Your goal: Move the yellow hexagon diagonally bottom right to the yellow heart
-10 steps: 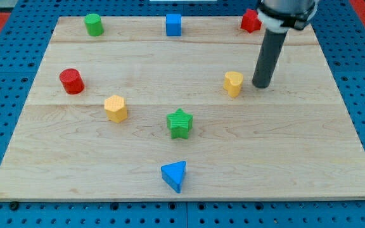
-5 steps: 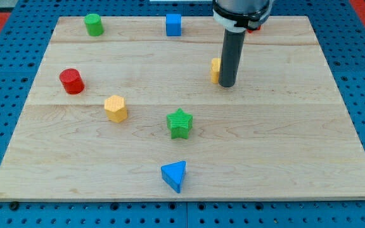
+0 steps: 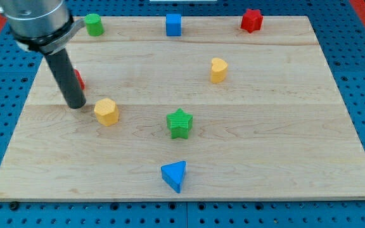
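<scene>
Just to the view's right of my tip (image 3: 76, 105) sits the yellow hexagon (image 3: 106, 112), near it but with a sliver of bare wood between, so I cannot say they touch. No jaws end this arm; it finishes in a plain dark rod, so nothing opens, closes or clamps, and the rod's lower end rests on the wooden board (image 3: 277, 145) alone. Behind the rod, toward the view's top, a red block (image 3: 79, 80) peeks out on its right side, mostly hidden, its shape unclear. Farther toward the view's top from my tip stands the green cylinder (image 3: 94, 25), close to the board's far edge. Well off to the view's right of my tip, and somewhat higher, lies the yellow heart (image 3: 218, 69), well apart from the hexagon. Between them, lower than the heart, is the green star (image 3: 180, 123). Toward the view's bottom right of my tip lies the blue triangle (image 3: 174, 175). Along the top edge sit the blue cube (image 3: 173, 25) and the red star (image 3: 251, 20).
</scene>
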